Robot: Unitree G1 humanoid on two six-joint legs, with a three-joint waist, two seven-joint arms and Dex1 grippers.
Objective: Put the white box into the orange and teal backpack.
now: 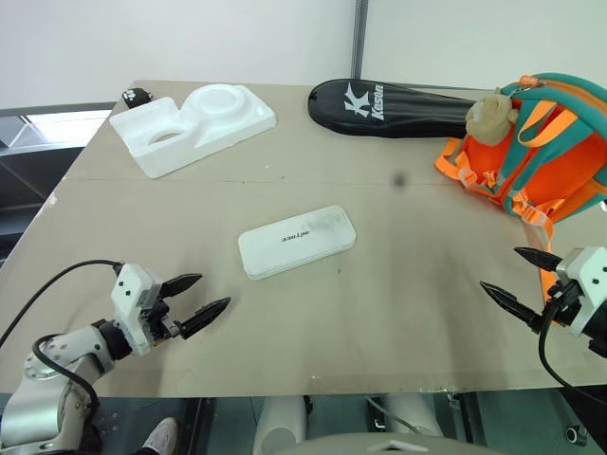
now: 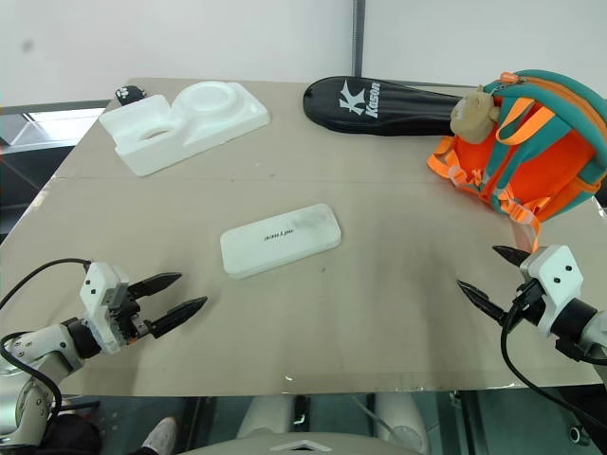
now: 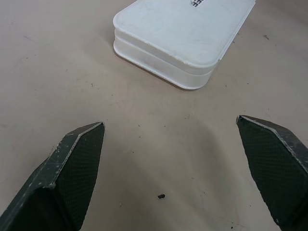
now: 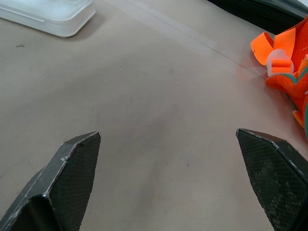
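Left end effector (image 1: 194,300) fingers apart, empty, near the table (image 1: 398,313) front edge. White box (image 1: 297,241) flat mid-table, untouched. Right end effector (image 1: 520,279) also apart, just before the orange and teal backpack (image 1: 531,152). Pre-grasp step; next, probably the right reaches for the box.

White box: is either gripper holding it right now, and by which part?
Nothing is held. The white box lies flat on the table, untouched, with the left gripper and right gripper open and apart from it.
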